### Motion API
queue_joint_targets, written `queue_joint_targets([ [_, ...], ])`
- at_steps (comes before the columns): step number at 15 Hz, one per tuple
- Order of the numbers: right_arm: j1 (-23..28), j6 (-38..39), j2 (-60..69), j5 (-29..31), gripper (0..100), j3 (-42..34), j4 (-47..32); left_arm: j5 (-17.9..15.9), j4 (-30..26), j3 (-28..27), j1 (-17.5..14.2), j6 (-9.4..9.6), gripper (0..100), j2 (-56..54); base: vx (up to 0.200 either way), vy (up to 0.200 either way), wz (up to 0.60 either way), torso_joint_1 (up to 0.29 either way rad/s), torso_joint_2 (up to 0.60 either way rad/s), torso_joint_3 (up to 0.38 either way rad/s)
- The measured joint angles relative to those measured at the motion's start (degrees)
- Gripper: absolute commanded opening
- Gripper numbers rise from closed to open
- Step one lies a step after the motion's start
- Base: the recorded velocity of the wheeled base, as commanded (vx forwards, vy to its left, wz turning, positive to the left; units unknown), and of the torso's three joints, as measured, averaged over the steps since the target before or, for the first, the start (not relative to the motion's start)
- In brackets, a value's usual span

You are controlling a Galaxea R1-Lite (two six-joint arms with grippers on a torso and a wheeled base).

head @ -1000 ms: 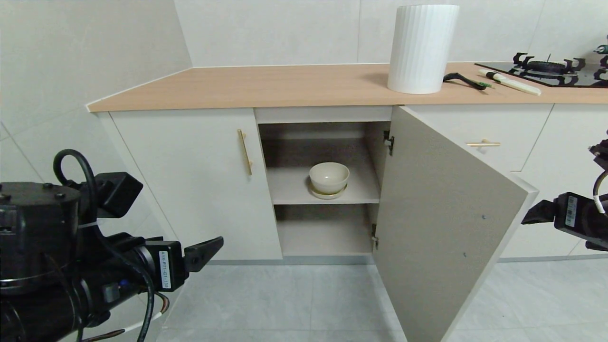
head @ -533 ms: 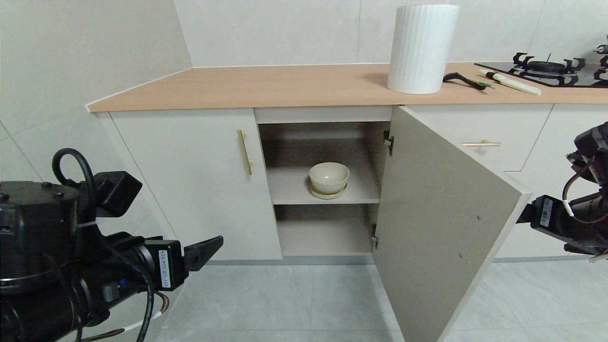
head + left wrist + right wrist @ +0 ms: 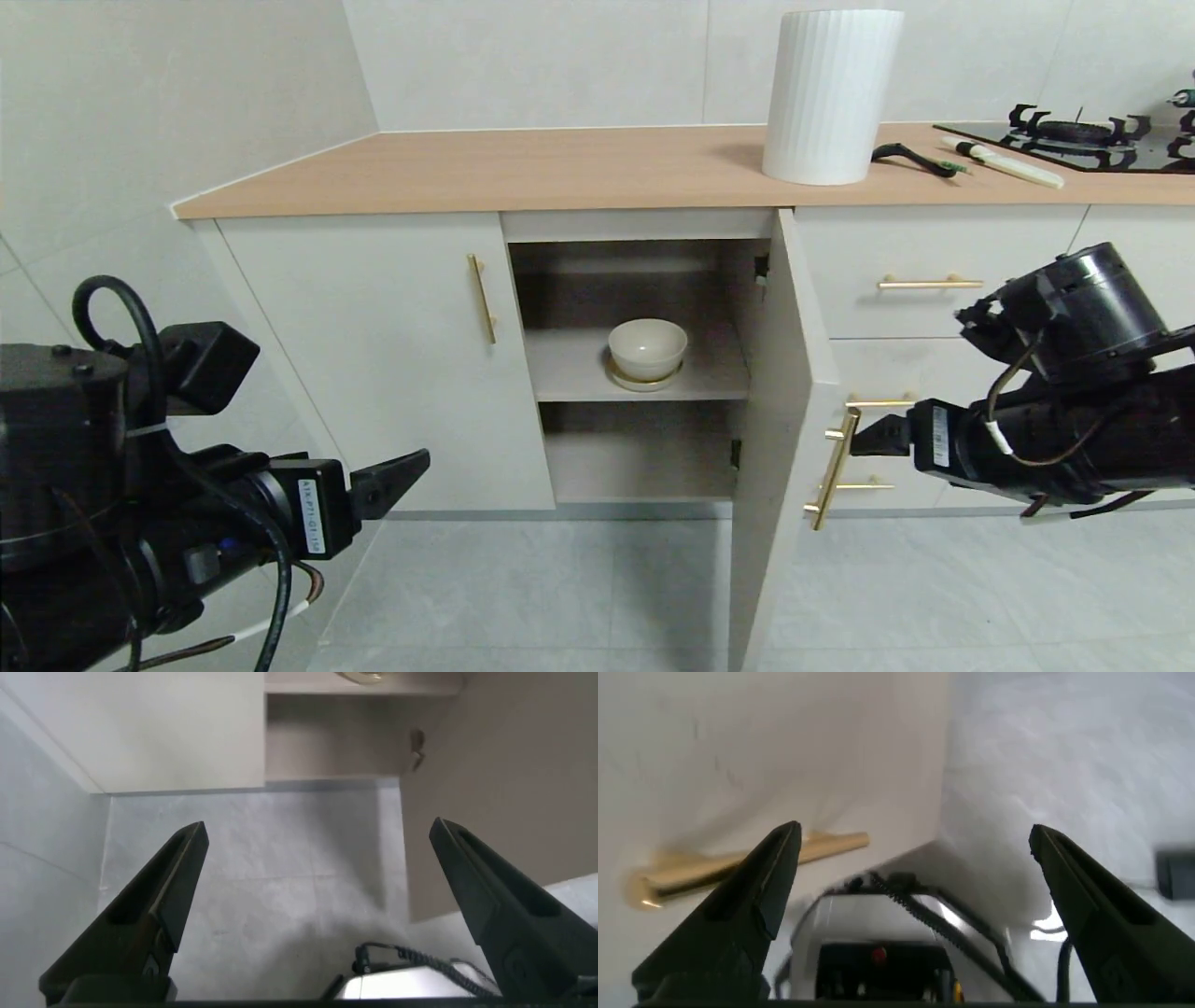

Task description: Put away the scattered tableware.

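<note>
Right gripper [image 3: 864,437] has its fingers spread wide and pinches nothing, its tips just beside the upper end of the gold handle [image 3: 834,467] on the cabinet door [image 3: 784,420]. The door stands roughly half shut, so the step in hand looks like closing it. A steady push on the door face close to the handle, following the hinge's arc, should seat it without snagging the bar. The right forearm lies about level, pointing at the door's outer face. The bowl [image 3: 647,347] rests on a plate [image 3: 642,381] near the upper shelf's [image 3: 569,373] front edge. Left gripper [image 3: 318,868], also spread and empty, hangs low over the floor.
</note>
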State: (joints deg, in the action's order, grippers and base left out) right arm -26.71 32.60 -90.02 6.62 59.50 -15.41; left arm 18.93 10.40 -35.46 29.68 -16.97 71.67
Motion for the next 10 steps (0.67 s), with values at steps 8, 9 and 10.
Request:
queue_joint_targets([
  [8,-5.75,-5.64,-12.24,-4.38,100,3.91,17.92,1.69,-0.15,-0.3,0.02,0.13,100,0.05,0.0,0.0,0.0,0.0,0.0,0.0],
  [9,-5.84,-5.62,-13.57,-4.38,100,3.84,19.15,1.69,-0.11,-0.3,0.02,0.11,100,0.05,0.0,0.0,0.0,0.0,0.0,0.0],
  [10,-5.89,-5.53,-14.86,-4.27,100,3.84,20.25,1.69,-0.09,-0.3,0.02,0.11,100,0.1,0.0,0.0,0.0,0.0,0.0,0.0],
])
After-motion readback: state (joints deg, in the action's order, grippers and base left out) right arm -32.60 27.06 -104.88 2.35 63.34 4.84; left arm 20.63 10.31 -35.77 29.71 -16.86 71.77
